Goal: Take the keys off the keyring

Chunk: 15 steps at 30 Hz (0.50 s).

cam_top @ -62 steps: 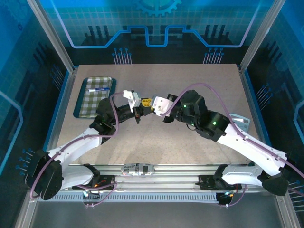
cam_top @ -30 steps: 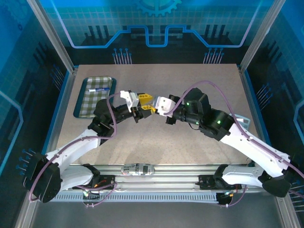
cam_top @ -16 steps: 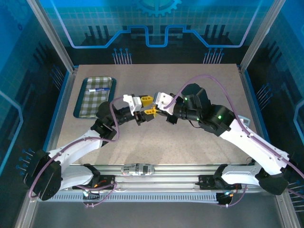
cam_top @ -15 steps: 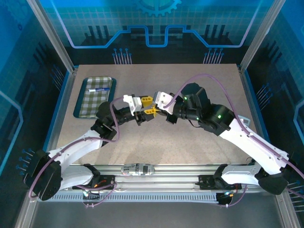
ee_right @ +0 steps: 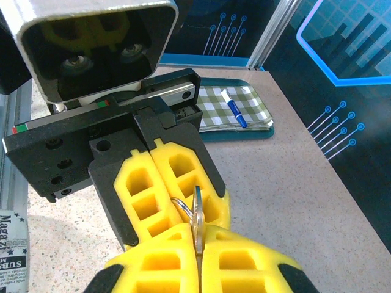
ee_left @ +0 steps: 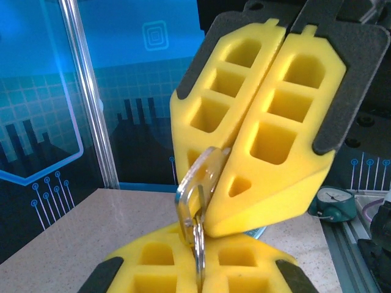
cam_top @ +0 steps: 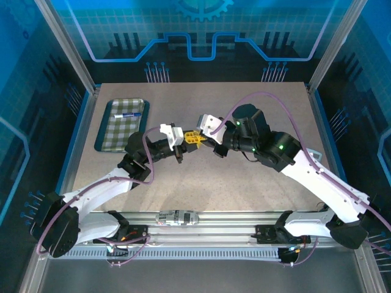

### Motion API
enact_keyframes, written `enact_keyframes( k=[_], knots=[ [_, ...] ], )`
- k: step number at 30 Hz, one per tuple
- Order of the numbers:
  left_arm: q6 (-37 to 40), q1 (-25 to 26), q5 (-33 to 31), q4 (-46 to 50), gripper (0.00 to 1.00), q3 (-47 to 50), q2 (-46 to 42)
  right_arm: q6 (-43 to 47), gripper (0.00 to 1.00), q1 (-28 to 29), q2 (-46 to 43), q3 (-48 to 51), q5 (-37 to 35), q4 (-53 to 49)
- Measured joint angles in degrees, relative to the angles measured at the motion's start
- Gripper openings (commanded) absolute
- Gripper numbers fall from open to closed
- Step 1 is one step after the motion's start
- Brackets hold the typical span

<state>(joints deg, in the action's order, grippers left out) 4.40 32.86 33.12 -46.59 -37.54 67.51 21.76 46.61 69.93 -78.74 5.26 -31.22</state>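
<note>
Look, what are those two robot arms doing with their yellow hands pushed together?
Two robot arms are trying to take a key off its keyring. They meet above the middle of the table. The right hand is shut on the small metal key, and the left hand seems shut on the keyring. The key is not off yet.

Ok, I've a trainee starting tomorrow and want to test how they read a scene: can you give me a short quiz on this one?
1. True or false: the left tool is open.
2. What lies on the checked tray? A) a white-and-blue pen B) a cup C) scissors
3. Fill in: the right tool and the left one pinch the ___ above the table.
Key: 1 false; 2 A; 3 keys.
</note>
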Motion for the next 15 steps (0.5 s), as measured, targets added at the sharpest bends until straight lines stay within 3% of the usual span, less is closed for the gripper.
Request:
enact_keyframes(
  k=[15],
  knots=[
    [-0.6,0.4,-0.8,-0.8,0.0,0.3,0.0,-2.6,0.0,-1.2,-4.9,9.7,1.7,12.5]
  ],
)
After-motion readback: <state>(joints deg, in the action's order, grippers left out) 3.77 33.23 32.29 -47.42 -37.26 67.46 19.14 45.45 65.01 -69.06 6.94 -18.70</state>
